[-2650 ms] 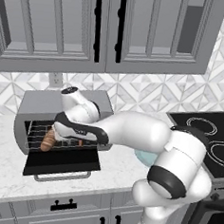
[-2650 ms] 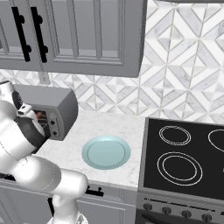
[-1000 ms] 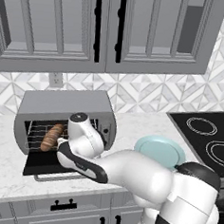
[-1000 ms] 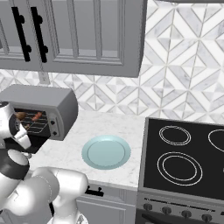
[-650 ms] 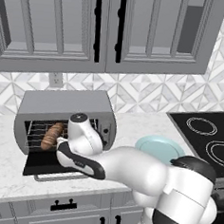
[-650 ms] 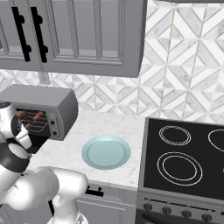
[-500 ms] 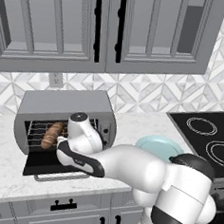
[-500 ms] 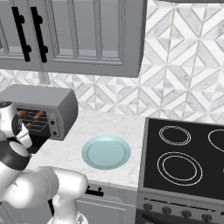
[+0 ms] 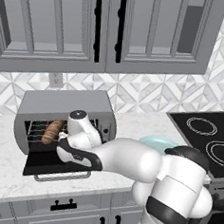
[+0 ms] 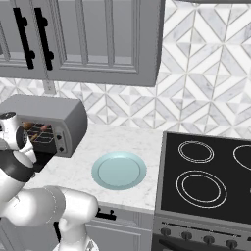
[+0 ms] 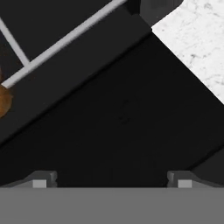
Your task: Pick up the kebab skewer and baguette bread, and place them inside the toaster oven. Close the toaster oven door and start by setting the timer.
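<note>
The toaster oven [image 9: 67, 105] stands on the counter at the left with its door [image 9: 41, 161] dropped flat, silver handle [image 9: 63, 176] toward me. On the wire rack inside lies the baguette bread [image 9: 53, 130]; one rounded end of it also shows in the hand view [image 11: 3, 100]. The kebab skewer [image 10: 37, 128] lies inside the oven [image 10: 59, 120] too. My wrist [image 9: 79, 130] hangs right in front of the oven mouth, over the lowered door. The gripper [image 11: 111, 180] is open and holds nothing, looking down at the dark door glass [image 11: 118, 131].
A light blue plate [image 10: 119, 170] sits on the white counter right of the oven, partly hidden behind my arm in the left base view [image 9: 156, 142]. The black stovetop [image 10: 206, 181] is further right. Grey wall cabinets [image 9: 106, 28] hang above.
The arm has come back out of the oven mouth and sunk to hang over the lowered door. In the last second it has barely moved. The gripper stays open.
</note>
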